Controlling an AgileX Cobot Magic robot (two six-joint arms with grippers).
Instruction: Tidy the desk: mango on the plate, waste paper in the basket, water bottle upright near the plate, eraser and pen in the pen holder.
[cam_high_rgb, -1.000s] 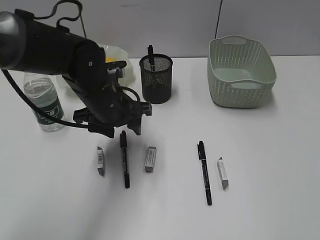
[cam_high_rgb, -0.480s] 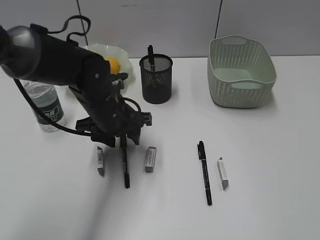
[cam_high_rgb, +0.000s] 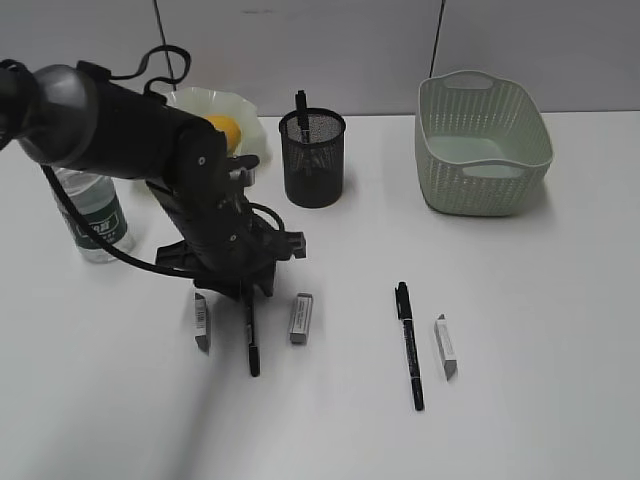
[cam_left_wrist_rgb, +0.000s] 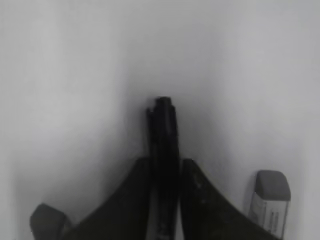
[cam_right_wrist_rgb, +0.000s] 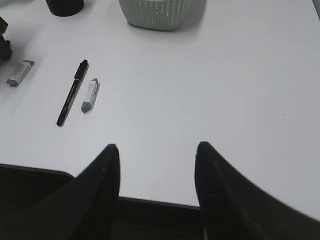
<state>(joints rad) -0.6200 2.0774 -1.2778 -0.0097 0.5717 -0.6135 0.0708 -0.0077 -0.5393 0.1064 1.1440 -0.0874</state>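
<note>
Three pens show: one stands in the holder (cam_high_rgb: 312, 158), one (cam_high_rgb: 409, 345) lies free on the desk (cam_high_rgb: 540, 330), and one (cam_left_wrist_rgb: 165, 150) lies between the left gripper's (cam_left_wrist_rgb: 165, 175) fingers. Three erasers (cam_high_rgb: 300, 318) lie on the desk. The right gripper (cam_right_wrist_rgb: 157, 172) hangs open, empty. The mango (cam_high_rgb: 224, 130) sits on the plate (cam_high_rgb: 200, 100).

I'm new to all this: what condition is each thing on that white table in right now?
Left claw: fingers either side of a black pen lying flat.
Right claw: open, empty.
Clear green-labelled water bottle: upright.
Black mesh pen holder: upright, a pen inside.
Yellow mango: on wavy green plate.
Pale green basket: upright.
</note>
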